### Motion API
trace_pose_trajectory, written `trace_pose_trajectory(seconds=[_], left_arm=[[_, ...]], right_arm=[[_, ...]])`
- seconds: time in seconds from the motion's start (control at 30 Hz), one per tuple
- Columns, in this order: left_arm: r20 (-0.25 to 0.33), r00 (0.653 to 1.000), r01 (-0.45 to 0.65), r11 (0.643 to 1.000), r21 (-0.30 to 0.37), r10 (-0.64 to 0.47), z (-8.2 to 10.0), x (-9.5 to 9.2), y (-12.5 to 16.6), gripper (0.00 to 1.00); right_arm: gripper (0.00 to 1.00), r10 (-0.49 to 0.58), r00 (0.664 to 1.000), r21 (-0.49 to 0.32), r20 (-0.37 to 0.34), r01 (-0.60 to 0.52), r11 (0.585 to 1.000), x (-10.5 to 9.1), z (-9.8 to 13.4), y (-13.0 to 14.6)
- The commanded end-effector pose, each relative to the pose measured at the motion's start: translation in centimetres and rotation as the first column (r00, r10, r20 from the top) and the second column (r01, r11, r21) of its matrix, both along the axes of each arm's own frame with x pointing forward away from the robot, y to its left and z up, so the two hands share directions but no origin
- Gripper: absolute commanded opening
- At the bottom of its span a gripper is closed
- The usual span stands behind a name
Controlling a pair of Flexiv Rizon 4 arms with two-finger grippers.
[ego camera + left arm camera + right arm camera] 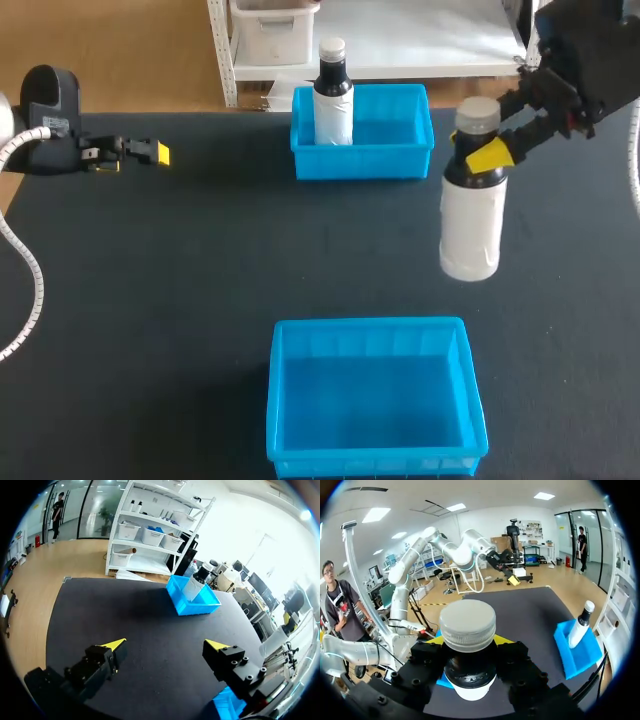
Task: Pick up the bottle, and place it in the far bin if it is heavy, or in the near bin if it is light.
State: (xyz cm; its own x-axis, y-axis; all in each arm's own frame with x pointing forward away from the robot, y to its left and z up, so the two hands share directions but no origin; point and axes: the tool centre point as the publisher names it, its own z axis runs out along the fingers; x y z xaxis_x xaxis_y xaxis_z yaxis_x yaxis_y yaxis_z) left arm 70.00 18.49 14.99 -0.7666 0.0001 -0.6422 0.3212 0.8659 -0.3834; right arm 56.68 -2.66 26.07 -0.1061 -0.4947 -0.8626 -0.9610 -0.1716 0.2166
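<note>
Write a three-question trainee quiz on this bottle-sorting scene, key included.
1. True or false: the right hand is shut on the neck of the white bottle, held clear of the table.
2. What stands in the far bin? A) nothing B) a dark-necked bottle C) two cups
3. Short answer: is the left hand open or shut?

Key: 1 true; 2 B; 3 open.
</note>
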Motion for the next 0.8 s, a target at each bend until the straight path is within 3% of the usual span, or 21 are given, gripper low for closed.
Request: trace_pose_trajectory(seconds=[0.03,0.3,0.8], left_arm=[[0.000,1.000,0.000,1.000,0.000,0.000,0.0,0.0,0.0,1.00],[0.000,1.000,0.000,1.000,0.000,0.000,0.0,0.0,0.0,1.00],[0.000,1.000,0.000,1.000,0.000,0.000,0.0,0.0,0.0,1.00]], right_arm=[[0.41,0.046,0.999,0.009,-0.001,-0.046,0.999,-0.7,0.0,1.6],[0.41,0.213,0.977,0.051,-0.011,-0.212,0.976,-3.4,0.0,5.3],[0.41,0.473,0.881,0.102,-0.013,-0.469,0.877,-7.2,-1.7,10.7]])
